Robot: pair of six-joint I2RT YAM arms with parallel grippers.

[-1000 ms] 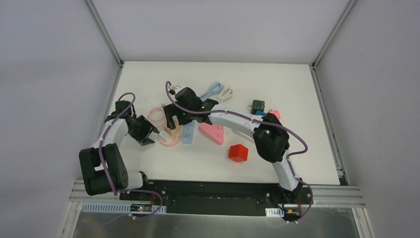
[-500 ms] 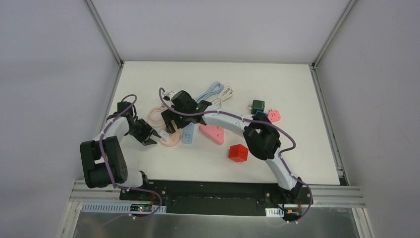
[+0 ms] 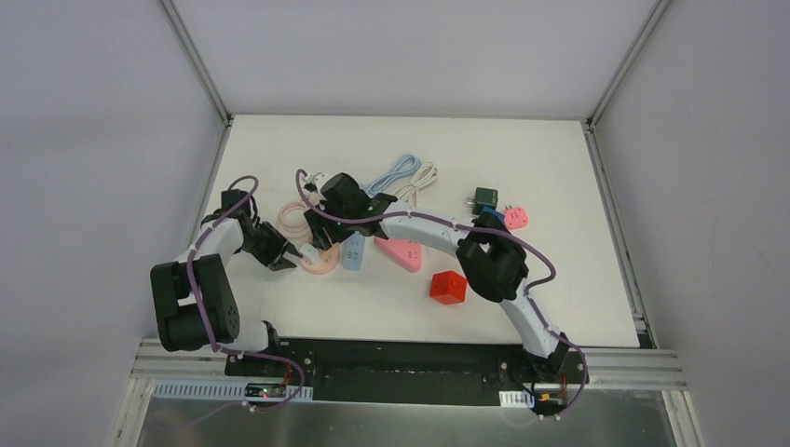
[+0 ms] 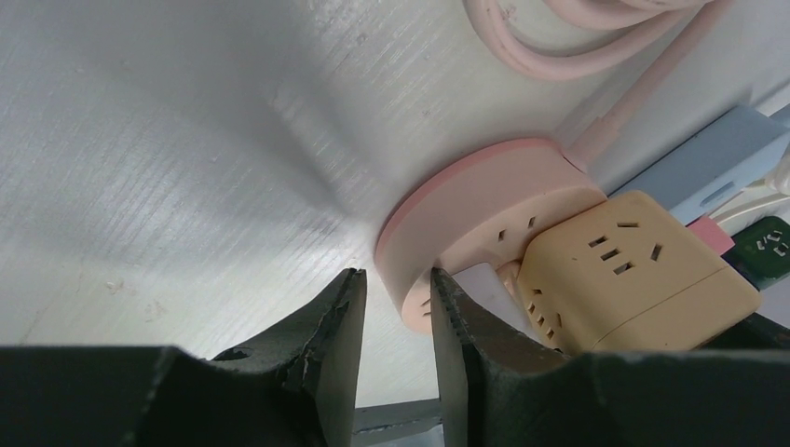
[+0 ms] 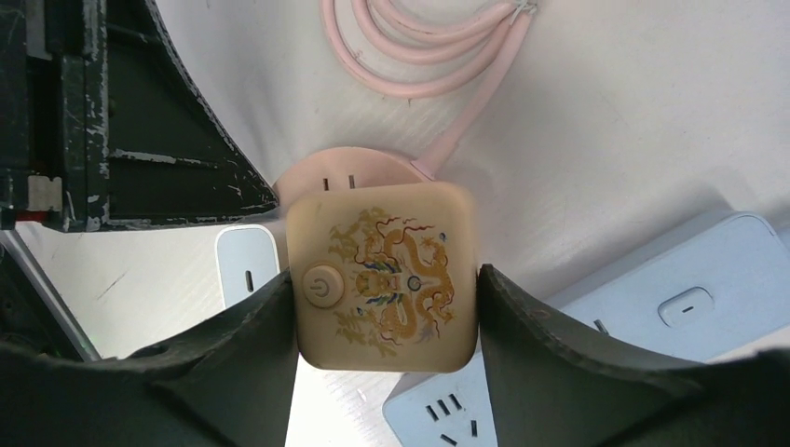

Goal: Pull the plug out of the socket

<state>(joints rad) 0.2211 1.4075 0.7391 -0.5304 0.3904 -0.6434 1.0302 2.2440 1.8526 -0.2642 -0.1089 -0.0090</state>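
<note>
The right gripper (image 5: 384,312) clamps the beige plug (image 5: 382,251), seated in the pink socket (image 4: 475,191) on the table (image 3: 419,149); the left gripper (image 4: 398,321), fingers narrow, straddles the socket's rim, grip unclear. Best to pin the socket and pull straight off, no twisting

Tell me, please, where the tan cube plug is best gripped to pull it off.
Grip the tan plug by its two flat, parallel side faces, coming straight down from above; it stands proud of the pink socket, leaving those faces exposed.
</note>
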